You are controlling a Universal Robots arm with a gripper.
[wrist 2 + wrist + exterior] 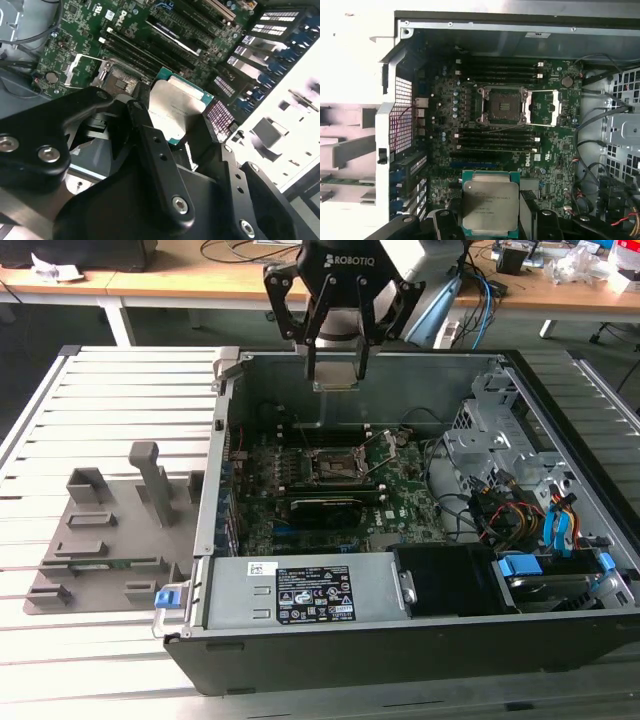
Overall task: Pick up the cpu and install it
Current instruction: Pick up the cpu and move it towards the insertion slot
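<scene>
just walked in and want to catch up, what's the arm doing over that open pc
The arm's gripper is shut on the cpu and holds it flat in the air above the open computer case. On the motherboard below, the socket is open and empty, with its metal frame folded aside. The cpu is not yet seated.

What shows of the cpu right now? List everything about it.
The cpu is a small flat square: a silvery-grey metal top plate with faint print, seated on a thin green board that shows as a rim. The gripper is shut on it, the jaws pinching opposite edges. It hangs roughly level above the open computer case, touching nothing else, clear of the empty socket, whose frame is swung open.
</scene>
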